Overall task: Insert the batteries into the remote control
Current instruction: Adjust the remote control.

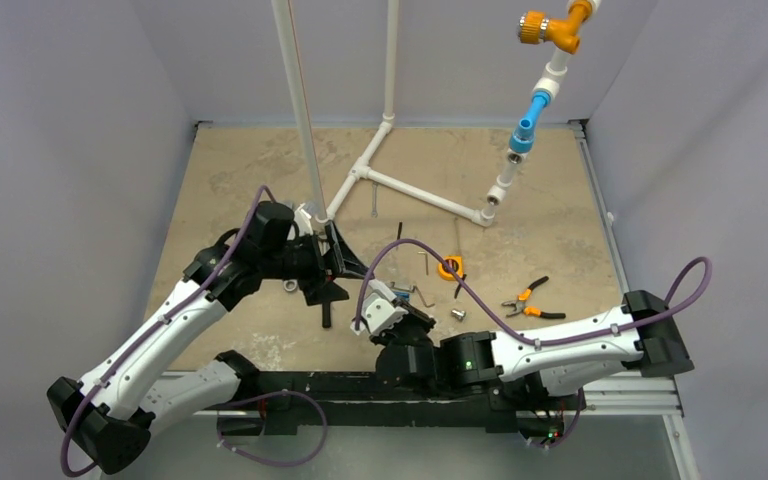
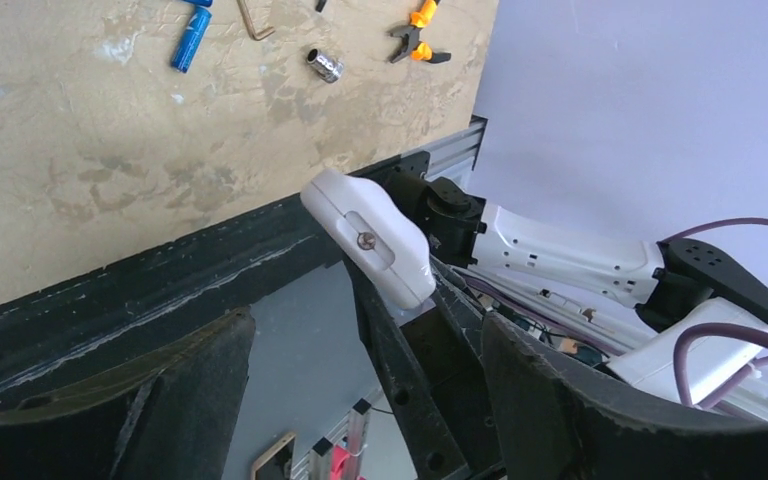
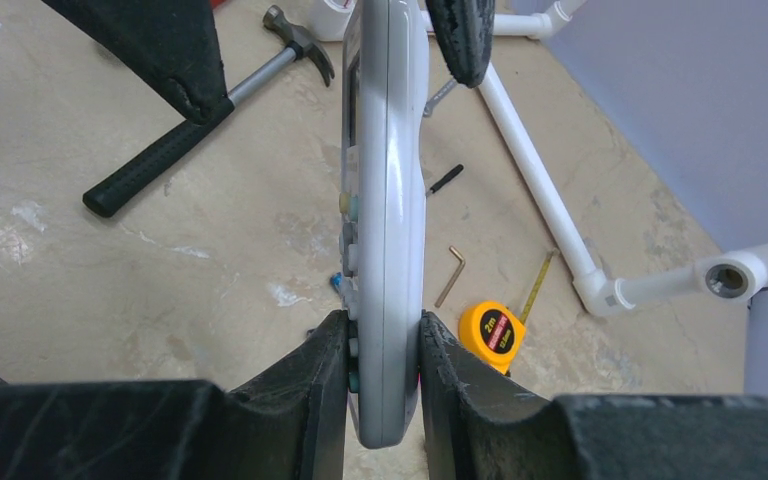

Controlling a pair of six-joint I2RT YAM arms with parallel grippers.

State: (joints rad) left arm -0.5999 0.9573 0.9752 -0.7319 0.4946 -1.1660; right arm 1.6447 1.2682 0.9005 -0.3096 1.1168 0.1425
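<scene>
My right gripper (image 3: 385,332) clamps slim white plastic remote control (image 3: 390,180) | left gripper (image 2: 365,320) spread, holding nothing | step: likely pre-loading | next: grasp remote control with left gripper

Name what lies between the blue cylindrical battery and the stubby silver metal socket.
A bent bronze metal hex key, shown in the left wrist view.

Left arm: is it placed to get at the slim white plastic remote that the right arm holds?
Probably yes. The left end effector is open and empty. The slim white plastic remote control sticks out clear of the grip of the right end effector, straight ahead of the left one with nothing in between.
</scene>
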